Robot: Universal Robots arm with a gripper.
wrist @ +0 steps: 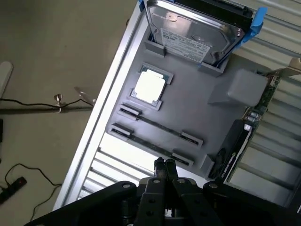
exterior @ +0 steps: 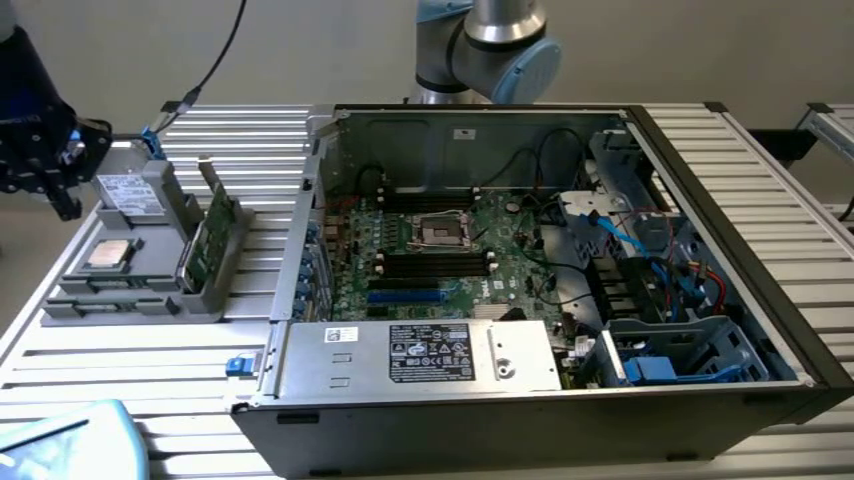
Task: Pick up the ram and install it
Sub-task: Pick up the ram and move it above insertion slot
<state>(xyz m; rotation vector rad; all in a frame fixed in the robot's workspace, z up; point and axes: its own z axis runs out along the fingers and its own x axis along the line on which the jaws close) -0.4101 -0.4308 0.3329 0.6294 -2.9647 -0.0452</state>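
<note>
My gripper (wrist: 164,164) is shut, its two dark fingers pressed together with nothing visible between them. It hangs above the grey parts tray (wrist: 188,113), near the end with two long clip slots. A thin dark strip (wrist: 160,126) runs along one slot; I cannot tell whether that is the ram seen edge-on. In the exterior view the gripper (exterior: 63,205) hovers at the exterior view's left, beside the tray (exterior: 134,300). The open computer case (exterior: 534,280) with its motherboard (exterior: 441,245) lies well to the exterior view's right of it.
The tray also holds a square silver processor (wrist: 150,87), a hard drive (wrist: 193,33) standing in blue brackets, and a tall green card with a metal bracket (exterior: 214,225). Cables lie on the floor (wrist: 28,106) beyond the table edge. The arm's base (exterior: 481,45) stands behind the case.
</note>
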